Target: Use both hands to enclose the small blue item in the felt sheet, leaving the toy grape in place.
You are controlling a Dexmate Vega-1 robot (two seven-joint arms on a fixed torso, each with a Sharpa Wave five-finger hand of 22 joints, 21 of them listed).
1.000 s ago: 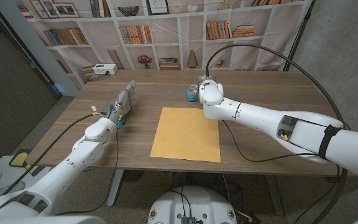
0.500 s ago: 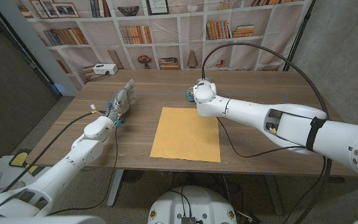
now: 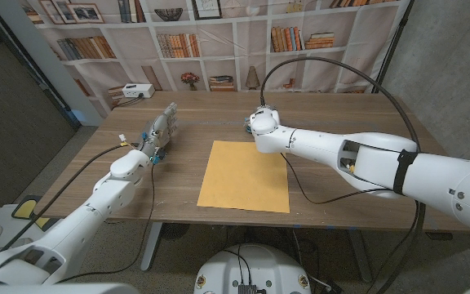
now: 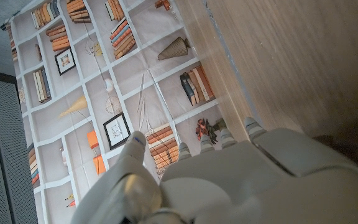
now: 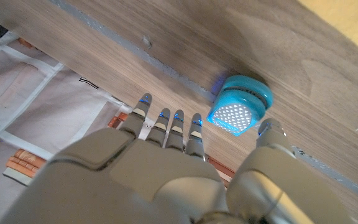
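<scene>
A mustard-yellow felt sheet (image 3: 245, 175) lies flat in the middle of the wooden table (image 3: 341, 122). Just beyond its far edge hovers my right hand (image 3: 261, 121), covering most of the small blue item (image 3: 248, 125). In the right wrist view the blue item (image 5: 240, 106), a round turquoise piece with a white gridded face, sits on the wood between the spread fingers (image 5: 166, 121) and thumb of my right hand (image 5: 166, 174), with a small gap on both sides. My left hand (image 3: 161, 129) stands at the table's left with its fingers straight and apart, holding nothing; its palm (image 4: 229, 180) fills the left wrist view's lower part.
A white box (image 3: 139, 91) stands at the table's far left corner. A bookshelf backdrop (image 3: 219, 41) hangs behind the table. A black cable (image 3: 341, 69) arcs above my right arm. A corner of the felt sheet (image 5: 353, 12) shows in the right wrist view.
My right hand has come down over the blue item, which is now mostly covered in the head view. My left hand has barely moved.
</scene>
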